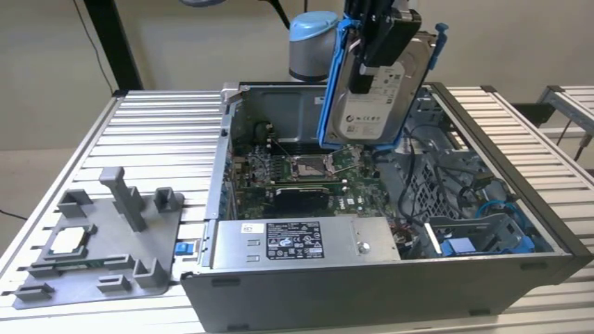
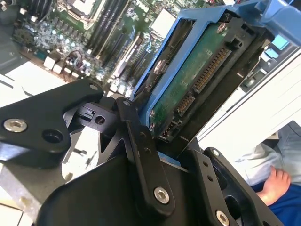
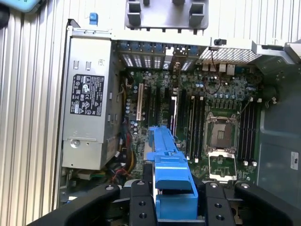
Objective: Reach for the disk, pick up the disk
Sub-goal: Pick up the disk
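The disk point(image 1: 371, 111) hangs upright above the open computer case point(image 1: 371, 292), a silver-grey drive with a white label in a bright blue frame. My gripper point(image 1: 378, 64) is shut on its upper part, one black finger lying across the labelled face. The second wrist view shows the disk's point(image 2: 197, 75) green circuit-board side and connector between my black fingers point(image 2: 141, 141). In the first wrist view the disk's blue frame point(image 3: 170, 174) sits edge-on between the fingers point(image 3: 141, 202), high over the motherboard point(image 3: 188, 117).
Inside the case lie the motherboard point(image 1: 297, 174), a long grey power supply box point(image 1: 307, 240) and a blue drive bay point(image 1: 474, 236). A grey fixture point(image 1: 102, 243) holding a small square chip point(image 1: 72, 241) stands at the exterior view's left. A person's hand point(image 2: 275, 183) rests nearby.
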Motion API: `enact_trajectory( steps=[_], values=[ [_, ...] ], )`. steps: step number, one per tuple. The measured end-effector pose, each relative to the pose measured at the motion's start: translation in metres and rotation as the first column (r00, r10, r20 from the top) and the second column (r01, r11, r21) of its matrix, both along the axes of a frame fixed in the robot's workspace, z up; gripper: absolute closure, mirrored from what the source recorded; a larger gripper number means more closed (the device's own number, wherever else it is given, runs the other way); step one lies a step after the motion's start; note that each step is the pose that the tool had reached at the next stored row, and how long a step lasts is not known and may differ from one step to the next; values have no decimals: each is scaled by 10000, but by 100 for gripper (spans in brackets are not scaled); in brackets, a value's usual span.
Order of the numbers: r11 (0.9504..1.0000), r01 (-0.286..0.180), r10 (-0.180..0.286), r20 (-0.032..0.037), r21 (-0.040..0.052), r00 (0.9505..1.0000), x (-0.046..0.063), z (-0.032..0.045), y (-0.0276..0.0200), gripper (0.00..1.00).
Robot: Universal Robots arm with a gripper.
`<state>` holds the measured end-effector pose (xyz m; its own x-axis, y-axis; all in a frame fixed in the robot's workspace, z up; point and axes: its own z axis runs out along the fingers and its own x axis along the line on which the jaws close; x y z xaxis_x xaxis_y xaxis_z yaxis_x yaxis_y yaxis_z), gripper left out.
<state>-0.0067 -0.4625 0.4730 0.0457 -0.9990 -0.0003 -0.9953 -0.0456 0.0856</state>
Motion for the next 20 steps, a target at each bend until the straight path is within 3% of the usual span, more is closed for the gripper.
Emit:
enact_trajectory(
  steps=[6,20],
  values=[
    [10000,0,0,-8,1,10000,5,0,-90,100],
    [10000,0,0,-8,0,10000,6,0,-100,100]
  ],
)
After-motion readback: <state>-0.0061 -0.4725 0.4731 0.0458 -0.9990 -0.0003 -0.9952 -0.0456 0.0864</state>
